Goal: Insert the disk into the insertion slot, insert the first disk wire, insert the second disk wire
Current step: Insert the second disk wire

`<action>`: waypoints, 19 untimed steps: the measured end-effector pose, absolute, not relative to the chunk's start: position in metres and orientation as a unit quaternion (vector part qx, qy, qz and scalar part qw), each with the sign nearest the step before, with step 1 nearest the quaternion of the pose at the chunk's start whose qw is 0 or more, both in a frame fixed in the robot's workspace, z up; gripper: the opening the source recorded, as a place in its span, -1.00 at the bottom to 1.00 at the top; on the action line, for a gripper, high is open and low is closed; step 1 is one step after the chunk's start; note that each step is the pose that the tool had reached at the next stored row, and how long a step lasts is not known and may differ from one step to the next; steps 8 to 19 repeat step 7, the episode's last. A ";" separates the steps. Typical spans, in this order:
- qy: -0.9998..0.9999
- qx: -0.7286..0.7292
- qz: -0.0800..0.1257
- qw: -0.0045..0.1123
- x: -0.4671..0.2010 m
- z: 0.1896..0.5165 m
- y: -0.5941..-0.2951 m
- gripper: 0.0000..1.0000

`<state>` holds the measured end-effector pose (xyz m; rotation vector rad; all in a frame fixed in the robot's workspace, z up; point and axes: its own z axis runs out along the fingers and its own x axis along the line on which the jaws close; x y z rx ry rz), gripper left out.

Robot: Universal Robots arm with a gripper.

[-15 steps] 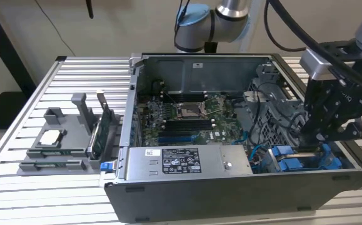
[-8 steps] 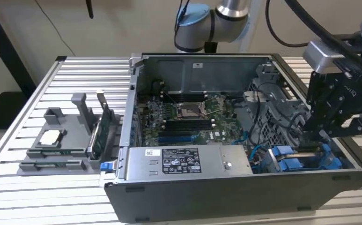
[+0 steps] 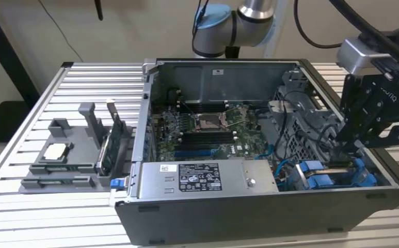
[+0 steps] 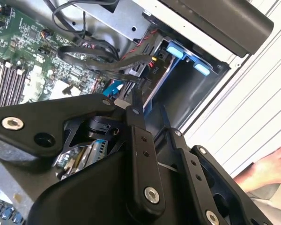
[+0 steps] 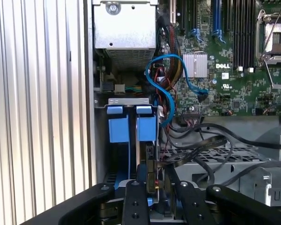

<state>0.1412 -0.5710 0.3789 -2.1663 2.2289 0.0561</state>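
The open computer case [image 3: 254, 217] lies on a slatted table. At the exterior view's right, the disk in its blue carrier [image 3: 321, 178] sits down in the drive bay slot; the blue carrier tabs [image 5: 146, 127] stand side by side. My black gripper [image 3: 338, 155] reaches down into that bay. In both wrist views its fingers [image 5: 131, 201] stand part open beside a flat black disk wire [image 5: 196, 150], whose connector [image 5: 152, 176] sits right at the disk's rear edge [image 4: 155, 75]. How far the connector is seated is hidden by the fingers.
The silver labelled power-supply box [image 3: 206, 176] fills the case's front. The motherboard [image 3: 206, 129] lies behind it, with loose blue cables [image 5: 165, 79] and black cables beside the bay. A grey fixture [image 3: 65, 155] stands on the table at the exterior view's left. A hand [image 4: 271, 165] rests outside the case.
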 end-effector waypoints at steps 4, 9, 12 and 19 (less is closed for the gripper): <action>0.717 -0.697 0.018 0.016 0.141 0.380 -0.571 -0.40; 0.717 -0.697 0.018 0.016 0.141 0.381 -0.571 -0.40; 0.717 -0.697 0.018 0.016 0.141 0.381 -0.571 -0.40; 0.717 -0.697 0.018 0.016 0.141 0.381 -0.571 -0.40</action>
